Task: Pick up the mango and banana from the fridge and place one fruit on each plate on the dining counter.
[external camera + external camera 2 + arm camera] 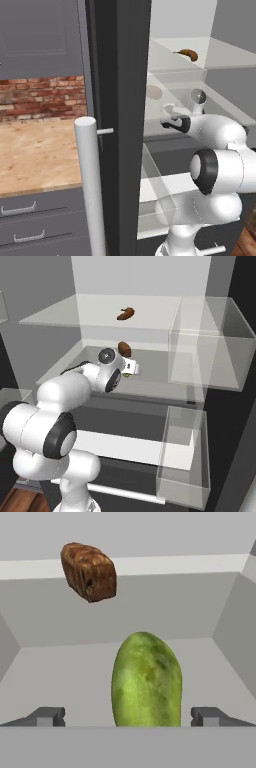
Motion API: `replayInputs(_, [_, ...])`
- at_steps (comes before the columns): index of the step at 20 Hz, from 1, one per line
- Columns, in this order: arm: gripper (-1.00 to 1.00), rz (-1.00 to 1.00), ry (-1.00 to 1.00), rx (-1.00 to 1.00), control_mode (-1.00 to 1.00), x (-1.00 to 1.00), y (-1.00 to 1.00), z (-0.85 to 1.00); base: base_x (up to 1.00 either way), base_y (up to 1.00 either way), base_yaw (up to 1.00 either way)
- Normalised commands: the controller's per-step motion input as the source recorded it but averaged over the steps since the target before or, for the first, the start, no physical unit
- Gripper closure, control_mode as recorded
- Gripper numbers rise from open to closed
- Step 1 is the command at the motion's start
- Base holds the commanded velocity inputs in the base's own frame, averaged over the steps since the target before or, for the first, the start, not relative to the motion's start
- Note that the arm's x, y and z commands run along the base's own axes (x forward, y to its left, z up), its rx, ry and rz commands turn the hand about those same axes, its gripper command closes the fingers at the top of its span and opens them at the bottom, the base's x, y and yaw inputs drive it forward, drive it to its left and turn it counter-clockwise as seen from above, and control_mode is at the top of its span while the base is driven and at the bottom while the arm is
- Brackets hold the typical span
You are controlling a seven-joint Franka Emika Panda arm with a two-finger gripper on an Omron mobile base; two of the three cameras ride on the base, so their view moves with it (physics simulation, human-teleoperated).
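The fridge [145,276] stands open, its dark door [120,75] edge-on with a pale bar handle [90,185]. The yellow-green mango [146,679] lies on the middle shelf between my fingertips [47,716], which stand wide on either side without touching it. My gripper [128,717] is open; it also shows reaching over that shelf [131,370] [164,116], and a sliver of the mango [128,375] peeks out below it. A curved brown-yellow banana [126,313] [187,54] rests on the upper glass shelf.
A brown oval lump [89,571] [124,348] sits just behind the mango. Clear door bins [207,341] [182,456] hang on the right. A glass drawer [155,195] lies below. Left of the door are a wooden worktop [35,155], grey drawers and a brick wall [40,97].
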Motion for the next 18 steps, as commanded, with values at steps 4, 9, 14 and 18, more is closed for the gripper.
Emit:
replayInputs(4, [-1.0,0.0,0.03,0.0,-1.0,0.2,-0.09,-0.13,0.0,0.0,0.0])
replayInputs(9, [-1.0,0.0,0.02,0.0,-1.0,0.22,-0.13,-0.1,0.0,0.0,0.0])
replayInputs(14, [-1.0,0.0,0.05,0.0,-1.0,0.34,-0.05,-0.15,0.0,0.0,0.0])
replayInputs(18, [-1.0,0.0,0.05,0.0,-1.0,0.31,-0.02,-0.25,0.0,0.0,0.0])
